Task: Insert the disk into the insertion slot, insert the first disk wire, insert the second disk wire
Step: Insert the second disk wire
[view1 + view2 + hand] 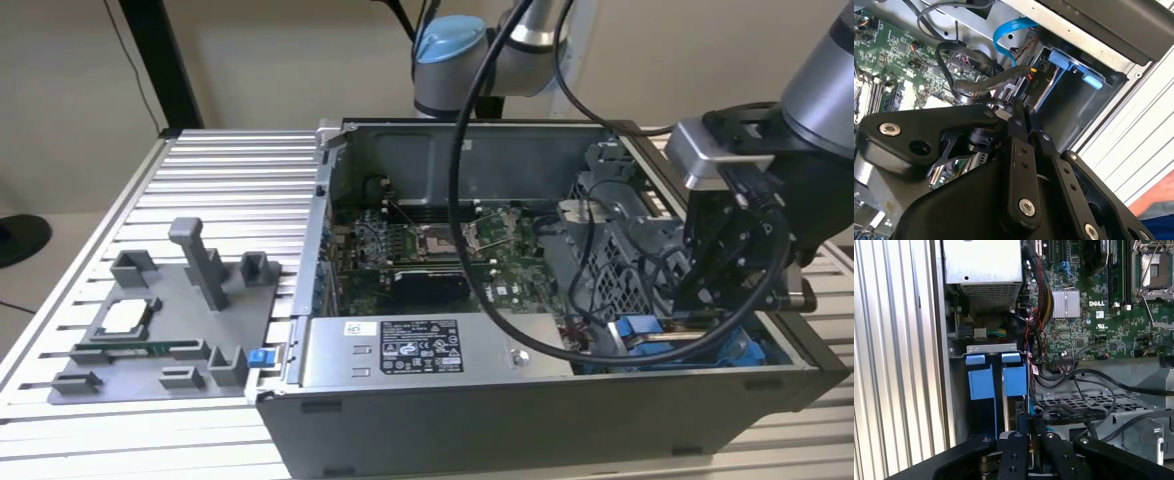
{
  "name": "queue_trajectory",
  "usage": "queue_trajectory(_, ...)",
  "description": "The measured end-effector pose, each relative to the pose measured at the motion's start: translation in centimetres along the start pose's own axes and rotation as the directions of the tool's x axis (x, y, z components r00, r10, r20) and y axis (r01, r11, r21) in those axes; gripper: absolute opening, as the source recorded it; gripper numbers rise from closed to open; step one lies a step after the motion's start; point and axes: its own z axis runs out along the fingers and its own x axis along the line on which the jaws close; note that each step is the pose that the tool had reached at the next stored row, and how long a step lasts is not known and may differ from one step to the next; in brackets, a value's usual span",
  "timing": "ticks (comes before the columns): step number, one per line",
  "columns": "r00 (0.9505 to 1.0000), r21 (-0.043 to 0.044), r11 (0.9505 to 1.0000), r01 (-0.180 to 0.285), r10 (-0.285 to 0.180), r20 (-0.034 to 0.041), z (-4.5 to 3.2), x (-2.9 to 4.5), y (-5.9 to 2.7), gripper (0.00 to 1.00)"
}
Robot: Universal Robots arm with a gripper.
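The gripper [1030, 440] sits down in the slot [961, 405] beside the blue tabs [997, 380] — fingers drawn together, apparently pushing the disk carrier down.

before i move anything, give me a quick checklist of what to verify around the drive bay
1. Pincer at the insertion slot: ok.
2. Disk's blue carrier down in the slot: ok; fully seated: cannot tell.
3. Blue flat cable plugged into the disk: cannot tell, its end is hidden.
4. Black cables clear of the pincer: not ok, they lie right beside it.
5. Case side open for access: ok.
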Motion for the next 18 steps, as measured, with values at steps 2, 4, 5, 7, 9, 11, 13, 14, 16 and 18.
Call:
queue_trajectory(2, 1.0000, 0.0029, 1.0000, 0.000, 0.000, 0.0001, 0.16, 0.03, -0.02, 0.00)
queue_trajectory(4, 1.0000, 0.0068, 1.0000, 0.001, -0.001, 0.0004, 0.33, 0.06, -0.02, 0.00)
queue_trajectory(5, 1.0000, 0.0095, 1.0000, 0.001, -0.001, 0.0007, 0.41, 0.09, -0.02, 0.00)
queue_trajectory(7, 1.0000, 0.0135, 0.9999, 0.001, -0.001, 0.0010, 0.54, 0.13, -0.04, 0.00)
queue_trajectory(9, 1.0000, 0.0154, 0.9999, 0.002, -0.002, 0.0010, 0.59, 0.14, -0.07, 0.00)
queue_trajectory(11, 1.0000, 0.0158, 0.9999, 0.002, -0.002, 0.0018, 0.60, 0.14, -0.10, 0.00)
queue_trajectory(13, 1.0000, 0.0168, 0.9999, 0.002, -0.002, 0.0024, 0.62, 0.14, -0.11, 0.00)
queue_trajectory(14, 1.0000, 0.0173, 0.9998, 0.002, -0.002, 0.0023, 0.62, 0.14, -0.12, 0.00)
queue_trajectory(16, 1.0000, 0.0180, 0.9998, 0.002, -0.002, 0.0027, 0.65, 0.16, -0.13, 0.00)
queue_trajectory(18, 1.0000, 0.0182, 0.9998, 0.002, -0.002, 0.0025, 0.65, 0.21, -0.15, 0.00)
